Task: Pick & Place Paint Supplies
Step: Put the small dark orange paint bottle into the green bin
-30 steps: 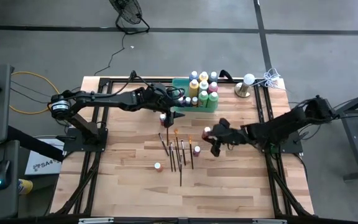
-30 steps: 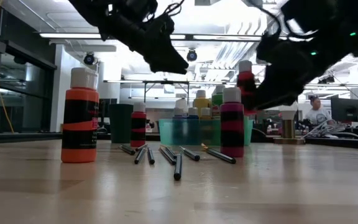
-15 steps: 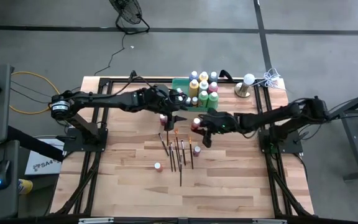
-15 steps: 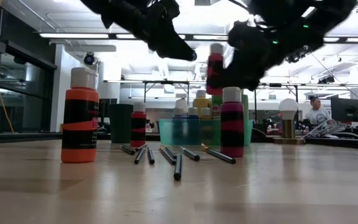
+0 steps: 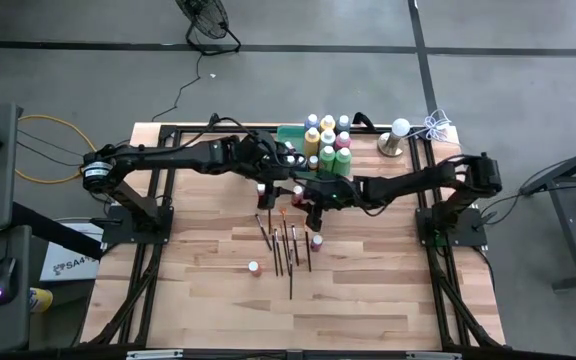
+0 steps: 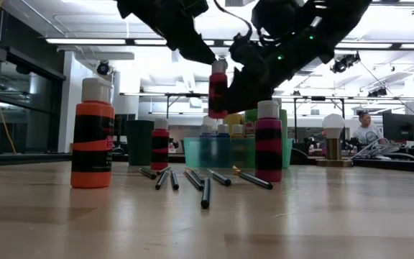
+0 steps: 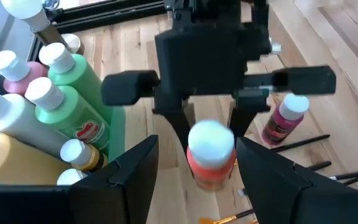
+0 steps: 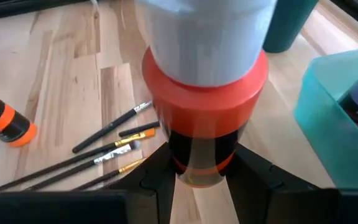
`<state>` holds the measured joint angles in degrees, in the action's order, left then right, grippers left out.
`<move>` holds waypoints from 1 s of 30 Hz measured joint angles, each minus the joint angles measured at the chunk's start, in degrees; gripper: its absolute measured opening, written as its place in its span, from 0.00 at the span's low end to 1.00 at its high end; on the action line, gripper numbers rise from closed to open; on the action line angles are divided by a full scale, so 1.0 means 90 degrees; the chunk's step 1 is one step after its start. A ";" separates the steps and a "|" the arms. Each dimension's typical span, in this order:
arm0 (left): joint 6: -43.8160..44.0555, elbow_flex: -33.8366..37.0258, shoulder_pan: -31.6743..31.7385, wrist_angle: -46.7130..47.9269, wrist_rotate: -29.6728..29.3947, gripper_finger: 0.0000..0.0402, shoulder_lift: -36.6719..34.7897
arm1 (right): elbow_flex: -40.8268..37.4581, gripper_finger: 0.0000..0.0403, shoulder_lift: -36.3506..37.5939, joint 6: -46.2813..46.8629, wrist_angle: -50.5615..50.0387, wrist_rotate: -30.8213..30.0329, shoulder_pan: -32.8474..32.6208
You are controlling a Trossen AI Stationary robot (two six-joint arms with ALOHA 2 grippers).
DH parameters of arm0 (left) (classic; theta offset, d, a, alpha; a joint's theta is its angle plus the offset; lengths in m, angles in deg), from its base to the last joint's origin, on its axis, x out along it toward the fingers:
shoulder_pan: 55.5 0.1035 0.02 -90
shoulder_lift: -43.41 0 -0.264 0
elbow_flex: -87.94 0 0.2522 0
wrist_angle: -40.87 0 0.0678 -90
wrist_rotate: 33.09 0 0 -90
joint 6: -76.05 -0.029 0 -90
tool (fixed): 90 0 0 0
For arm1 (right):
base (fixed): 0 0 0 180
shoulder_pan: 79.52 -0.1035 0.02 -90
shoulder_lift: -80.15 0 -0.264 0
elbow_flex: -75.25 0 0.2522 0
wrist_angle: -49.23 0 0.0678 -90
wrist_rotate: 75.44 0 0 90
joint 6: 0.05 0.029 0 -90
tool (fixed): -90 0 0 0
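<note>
- Nearest in the low view, an orange paint bottle (image 6: 92, 134) with a pale cap stands alone on the wooden counter (image 6: 322, 216).
- Past it, dark-handled paintbrushes (image 6: 205, 193) lie fanned out, with a pink paint bottle (image 6: 268, 142) upright just beside them.
- Above the brushes, the right tool (image 5: 313, 207) is closed around the lower body of a red paint bottle (image 6: 218, 90), holding it upright in the air, clear of the counter.
- The left tool (image 7: 194, 180) hangs just beside that lifted bottle, fingers parted and holding nothing.
- A smaller red bottle (image 6: 160, 144) stands beside a dark round cup (image 6: 140, 142).
- Farther back, the translucent green tray (image 6: 194, 152) holds green, yellow, pink and white bottles (image 5: 327, 146).
- A brass-based lamp (image 5: 395, 138) sits at the far corner.
</note>
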<state>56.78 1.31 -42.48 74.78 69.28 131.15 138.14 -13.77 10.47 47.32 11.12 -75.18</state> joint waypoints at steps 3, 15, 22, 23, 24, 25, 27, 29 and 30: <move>0.0002 0.0005 0.0000 0.0103 0.0018 0.52 0.0045 | 0.0179 0.29 -0.0157 -0.0075 0.0016 0.0117 0.0039; -0.0049 0.0000 0.0010 0.0192 0.0002 0.52 0.0267 | 0.0259 0.29 -0.0222 -0.0051 0.0056 0.0109 0.0246; -0.0046 0.0006 0.0010 0.0060 0.0040 0.52 0.0384 | 0.0259 0.29 -0.0222 -0.0036 0.0036 0.0119 0.0245; -0.0049 0.0007 0.0010 0.0022 0.0040 0.52 0.0385 | 0.0259 0.29 -0.0222 -0.0036 0.0035 0.0117 0.0245; -0.0049 0.0007 0.0010 -0.0023 0.0045 0.51 0.0382 | 0.0259 0.29 -0.0222 -0.0034 0.0022 0.0117 0.0245; -0.0048 0.0005 0.0010 -0.0030 0.0047 0.49 0.0379 | 0.0259 0.29 -0.0222 -0.0036 0.0011 0.0117 0.0245; -0.0049 0.0005 0.0010 -0.0013 0.0047 0.45 0.0377 | 0.0259 0.29 -0.0222 -0.0035 -0.0009 0.0117 0.0245; -0.0046 0.0005 0.0010 -0.0014 0.0040 0.39 0.0377 | 0.0259 0.29 -0.0222 -0.0036 -0.0012 0.0121 0.0245; -0.0044 0.0006 0.0010 -0.0015 0.0053 0.36 0.0377 | 0.0259 0.29 -0.0222 -0.0050 -0.0019 0.0119 0.0243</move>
<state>56.39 1.37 -42.39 74.65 69.76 134.54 140.48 -15.77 10.01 47.15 12.19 -73.00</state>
